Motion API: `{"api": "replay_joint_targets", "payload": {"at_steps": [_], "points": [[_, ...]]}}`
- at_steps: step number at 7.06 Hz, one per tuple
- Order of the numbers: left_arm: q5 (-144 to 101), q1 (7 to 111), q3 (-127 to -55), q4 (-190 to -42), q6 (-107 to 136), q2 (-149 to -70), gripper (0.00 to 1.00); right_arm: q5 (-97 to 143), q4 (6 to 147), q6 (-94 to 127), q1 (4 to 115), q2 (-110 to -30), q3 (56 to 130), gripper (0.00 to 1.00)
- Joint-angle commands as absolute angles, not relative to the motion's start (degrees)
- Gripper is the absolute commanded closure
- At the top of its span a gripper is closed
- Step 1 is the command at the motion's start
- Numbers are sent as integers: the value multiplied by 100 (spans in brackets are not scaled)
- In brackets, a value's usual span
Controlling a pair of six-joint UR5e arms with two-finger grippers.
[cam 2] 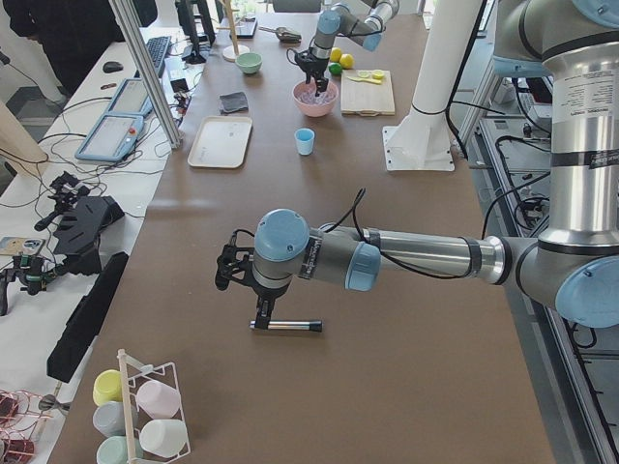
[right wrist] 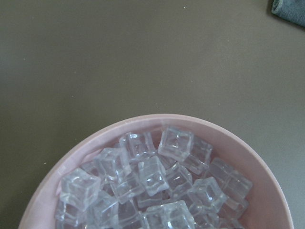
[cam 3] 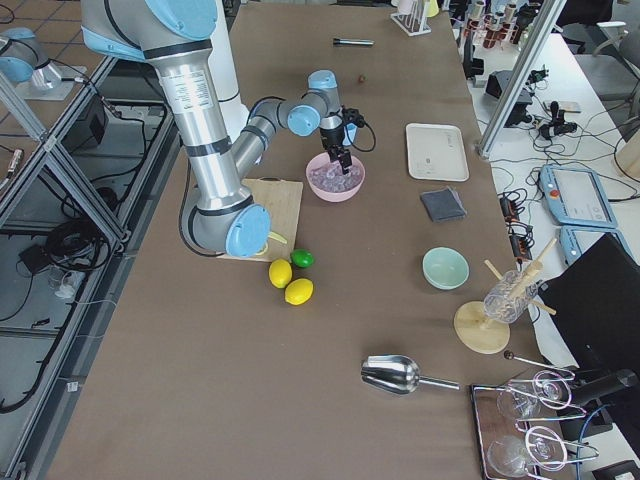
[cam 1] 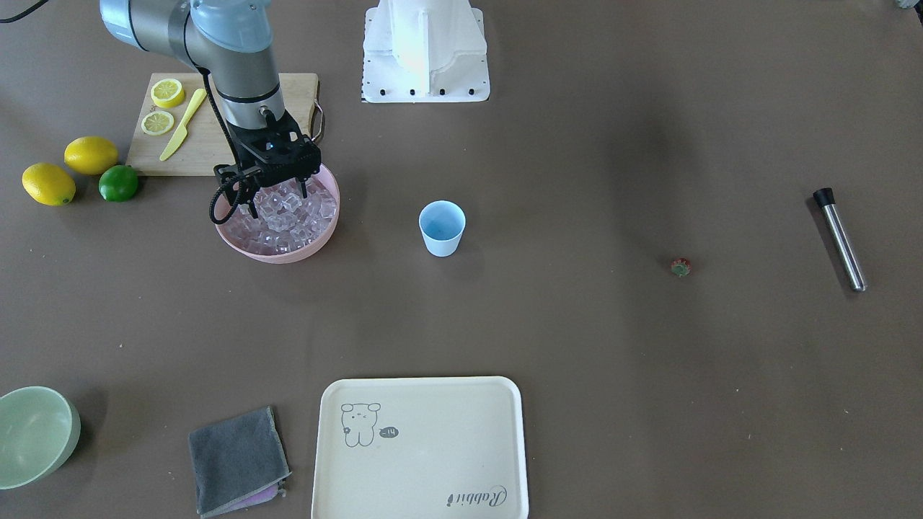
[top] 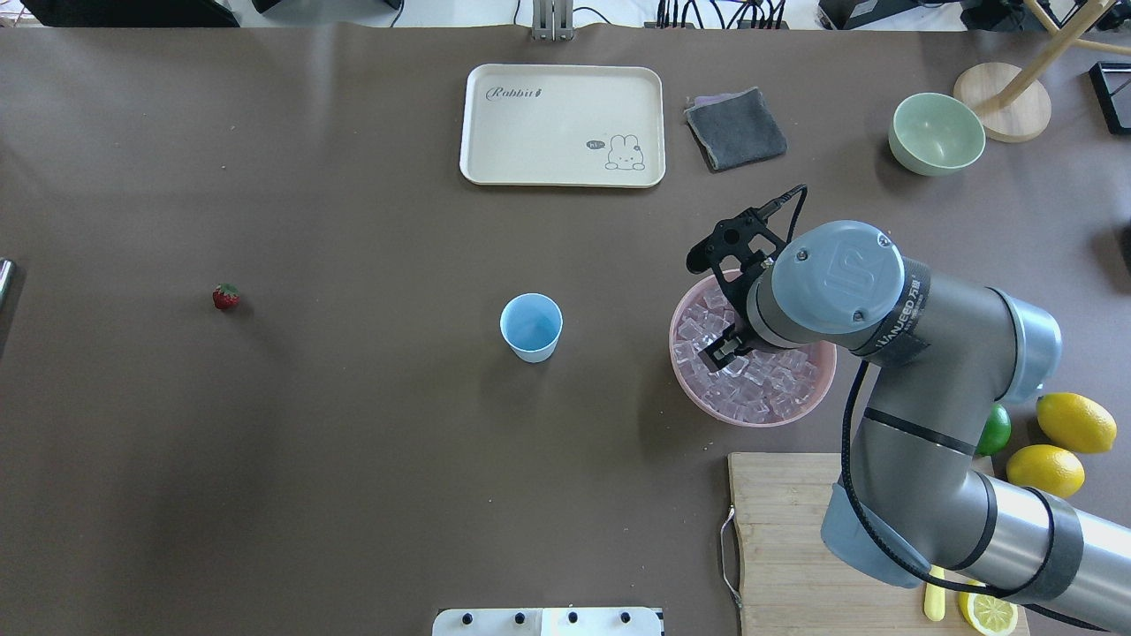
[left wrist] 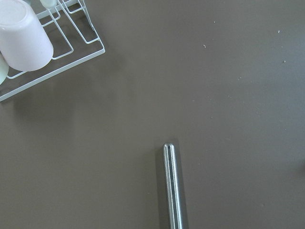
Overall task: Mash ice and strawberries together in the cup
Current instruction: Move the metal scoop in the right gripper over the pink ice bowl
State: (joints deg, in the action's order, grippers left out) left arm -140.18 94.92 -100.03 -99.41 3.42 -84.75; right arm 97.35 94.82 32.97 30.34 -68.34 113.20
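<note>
Now fetching ice: the right pincer (cam 1: 280, 199) hangs open, tips above the ice (cam 1: 288, 215) in the pink bowl (cam 1: 277, 256). Next, it should close on one cube and carry it to the cup (cam 1: 441, 229). Left pincer (cam 2: 230, 275): holding nothing; whether open or closed, cannot tell.

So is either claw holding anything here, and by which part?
Right claw is open, above the ice in the pink bowl, gripping nothing. Left claw above the metal rod: gripping nothing; whether open or closed, cannot tell.
</note>
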Motion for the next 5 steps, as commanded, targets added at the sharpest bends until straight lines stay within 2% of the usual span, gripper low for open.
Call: {"api": "replay_joint_targets", "payload": {"at_steps": [1,4,5], "points": [[-14027,9518,-10080,-9940,343,-8473,1,9659,9475,3296,2927,-6846,11294,25],[-14036,9536,-10230,-9932,343,-8341,1,9519,9475,3322,2717,-6768,11215,26],[-14036,9536,-10239,-9932,343,-8341,1,9466,9475,3331,2690,-6785,11163,33]]}}
